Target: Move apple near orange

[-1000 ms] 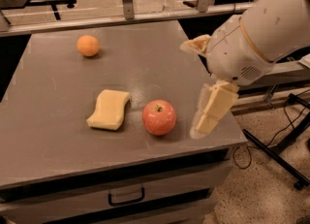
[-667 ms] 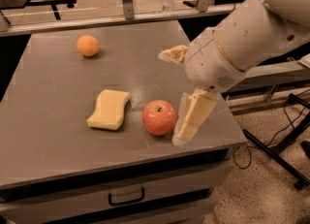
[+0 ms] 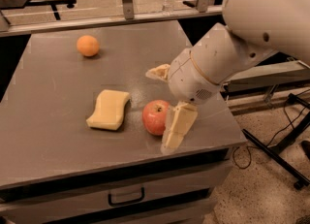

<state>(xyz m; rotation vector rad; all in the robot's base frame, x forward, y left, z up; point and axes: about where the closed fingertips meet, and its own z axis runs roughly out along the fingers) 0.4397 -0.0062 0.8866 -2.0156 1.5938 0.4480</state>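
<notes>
The cream two-finger gripper point(image 3: 158, 111) is spread wide, empty. The round red-pink apple point(image 3: 154, 117), just beside its near finger, is judged firm and smooth; its middle should be clasped.

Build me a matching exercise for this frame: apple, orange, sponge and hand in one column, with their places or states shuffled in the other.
Things
1. apple
2. orange
3. sponge
4. hand

Places or states
A. far side of the table, away from the rest
B. open, one finger beside the apple, the other behind it
C. near the front edge, between the sponge and the arm
D. pale yellow, lying flat mid-table

Pairs: 1-C, 2-A, 3-D, 4-B
</notes>
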